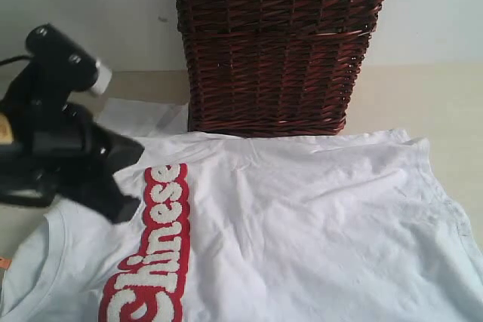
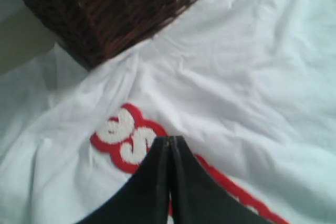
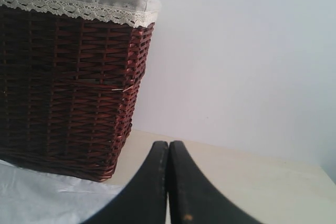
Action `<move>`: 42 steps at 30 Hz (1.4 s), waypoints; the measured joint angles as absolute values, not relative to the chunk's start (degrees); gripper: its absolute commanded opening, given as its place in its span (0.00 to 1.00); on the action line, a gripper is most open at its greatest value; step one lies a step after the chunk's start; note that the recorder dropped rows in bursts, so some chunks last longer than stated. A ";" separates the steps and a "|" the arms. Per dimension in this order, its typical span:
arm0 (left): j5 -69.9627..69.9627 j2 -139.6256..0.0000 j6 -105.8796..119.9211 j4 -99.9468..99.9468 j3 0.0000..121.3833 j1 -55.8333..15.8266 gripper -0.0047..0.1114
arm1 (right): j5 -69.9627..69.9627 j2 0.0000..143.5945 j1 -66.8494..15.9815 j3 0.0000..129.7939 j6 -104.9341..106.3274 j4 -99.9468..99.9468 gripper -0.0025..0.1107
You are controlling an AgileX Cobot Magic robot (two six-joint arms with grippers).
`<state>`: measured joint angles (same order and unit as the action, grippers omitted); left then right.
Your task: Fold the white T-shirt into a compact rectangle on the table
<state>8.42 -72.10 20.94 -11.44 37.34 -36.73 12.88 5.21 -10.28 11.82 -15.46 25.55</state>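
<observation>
Exterior: white T-shirt (image 1: 302, 216) spread across the table's (image 1: 430, 96) near side, up against the wicker basket (image 1: 279, 50). My left gripper (image 1: 124, 213) is over the red lettering (image 1: 155, 246). Left wrist: jaws clenched, empty. Right wrist: right gripper (image 3: 168, 153) clenched, empty, facing the basket.

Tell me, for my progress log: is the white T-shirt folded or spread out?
Spread out: the white T-shirt lies flat across the table, red lettering showing, no folded layers.

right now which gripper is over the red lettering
The left gripper: its shut tips sit above the red lettering on the white T-shirt; the right gripper faces the wicker basket.
</observation>
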 measured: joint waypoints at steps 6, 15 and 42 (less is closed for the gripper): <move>14.57 -62.76 20.94 -12.59 26.81 -36.73 0.04 | 12.88 5.21 -10.28 11.82 -15.46 25.55 0.02; 22.64 -60.74 20.94 -25.85 21.72 -36.78 0.09 | 12.88 5.21 -10.28 11.82 -15.46 25.55 0.02; 21.95 -71.44 30.98 -50.69 15.77 -45.63 0.55 | 12.88 5.21 -10.28 11.82 -15.46 25.55 0.02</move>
<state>21.95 -71.44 30.98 -50.69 15.77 -45.63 12.88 5.21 -10.28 11.82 -15.46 25.55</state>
